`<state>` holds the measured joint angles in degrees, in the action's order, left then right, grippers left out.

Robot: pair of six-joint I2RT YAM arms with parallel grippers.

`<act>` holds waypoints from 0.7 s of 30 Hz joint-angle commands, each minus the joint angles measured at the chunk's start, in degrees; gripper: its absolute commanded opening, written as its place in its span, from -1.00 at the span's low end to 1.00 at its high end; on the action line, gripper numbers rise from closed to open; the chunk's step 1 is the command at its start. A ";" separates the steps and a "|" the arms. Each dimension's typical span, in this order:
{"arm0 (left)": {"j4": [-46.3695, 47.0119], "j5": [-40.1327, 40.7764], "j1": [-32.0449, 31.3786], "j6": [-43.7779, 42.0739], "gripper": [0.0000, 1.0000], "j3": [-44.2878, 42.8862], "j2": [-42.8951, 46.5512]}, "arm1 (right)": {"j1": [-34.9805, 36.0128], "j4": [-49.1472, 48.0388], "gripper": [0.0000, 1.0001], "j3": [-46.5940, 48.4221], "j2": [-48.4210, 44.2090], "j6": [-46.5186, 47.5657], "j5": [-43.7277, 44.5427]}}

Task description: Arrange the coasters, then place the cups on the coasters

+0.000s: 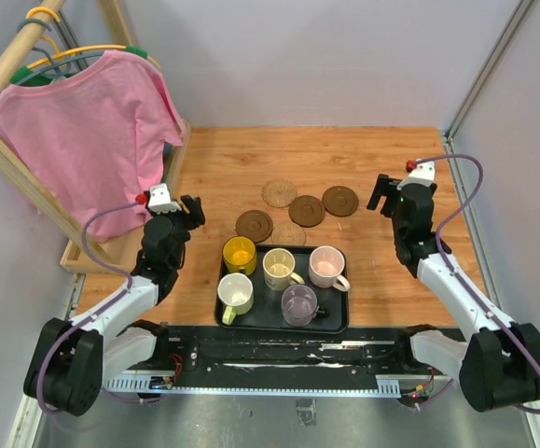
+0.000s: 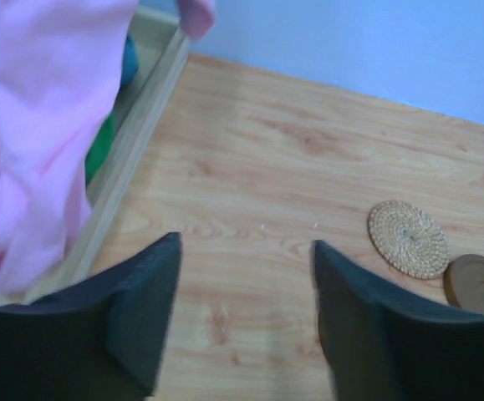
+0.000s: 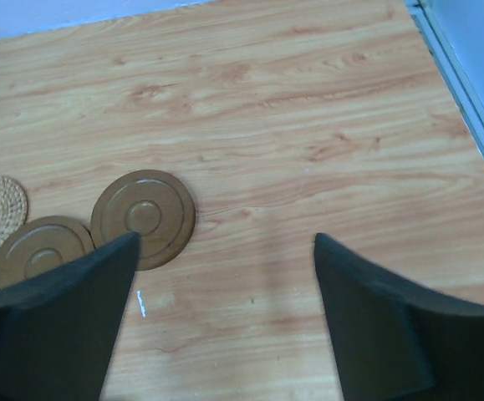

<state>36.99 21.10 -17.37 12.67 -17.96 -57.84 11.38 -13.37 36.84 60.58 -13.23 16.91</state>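
Several coasters lie on the wooden table behind the tray: a tan woven coaster [image 1: 279,193], three dark brown ringed ones [image 1: 307,211] [image 1: 340,201] [image 1: 254,225], and a second woven one [image 1: 288,234] partly hidden by the tray edge. Several cups stand in the black tray [image 1: 344,301]: yellow [image 1: 239,254], cream [image 1: 279,269], pink [image 1: 327,267], white [image 1: 235,297], grey-purple [image 1: 299,304]. My left gripper [image 2: 246,242] hovers open over bare wood, left of the woven coaster [image 2: 407,239]. My right gripper [image 3: 225,238] is open, over bare wood, right of the brown coasters [image 3: 145,213].
A pink shirt [image 1: 83,140] hangs from a wooden rack [image 1: 111,247] at the back left, close beside my left arm. Grey walls close the table behind and to the right, with a metal rail [image 3: 467,100] along the right edge.
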 commanded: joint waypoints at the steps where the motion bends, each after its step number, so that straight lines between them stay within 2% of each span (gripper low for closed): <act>1: 4.22 -6.12 0.31 -0.05 0.08 -5.82 -3.19 | 2.55 0.35 0.49 3.33 3.80 2.73 -4.15; 5: 6.20 -11.05 0.31 1.28 -0.41 -8.49 -6.97 | 3.36 -1.02 -0.56 5.54 7.84 4.80 -10.87; 6: 6.35 -11.85 0.31 1.65 -0.56 -9.30 -8.09 | 3.35 -0.64 -0.75 6.51 9.05 4.98 -11.66; 8: 6.34 -13.81 0.31 1.64 -0.85 -11.25 -10.68 | 3.45 1.17 -0.96 9.48 11.45 6.57 -12.31; 9: 6.13 -14.86 0.31 1.50 -0.96 -12.78 -12.53 | 3.50 2.36 -0.97 11.04 12.57 7.20 -12.27; 11: 4.74 -17.15 0.34 1.23 -0.99 -15.32 -14.95 | 3.59 5.22 -0.95 13.87 14.63 7.77 -11.19; 12: 3.68 -18.19 0.32 1.25 -0.99 -16.56 -15.83 | 3.57 6.52 -0.87 15.07 15.41 7.08 -9.82; 14: 3.10 -19.30 0.31 1.66 -0.88 -18.11 -17.09 | 3.61 8.24 -0.50 17.09 16.67 4.47 -7.37; 15: 3.16 -19.31 0.31 1.99 -0.83 -18.53 -17.34 | 3.62 7.99 -0.40 17.35 16.85 3.67 -6.57; 17: 3.48 -18.66 0.33 2.73 -0.69 -18.69 -17.25 | 3.63 6.46 -0.34 16.92 16.42 2.02 -4.68; 19: 3.68 -18.34 0.31 2.72 -0.54 -18.62 -16.71 | 3.61 4.56 -0.18 16.09 15.85 1.85 -3.10; 21: 3.99 -18.17 0.33 2.51 -0.46 -18.41 -16.15 | 3.46 3.59 -0.06 16.25 16.22 5.04 -6.81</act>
<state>39.86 3.77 -17.32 15.07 -35.40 -75.16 14.28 -8.19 52.66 77.19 -9.85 10.39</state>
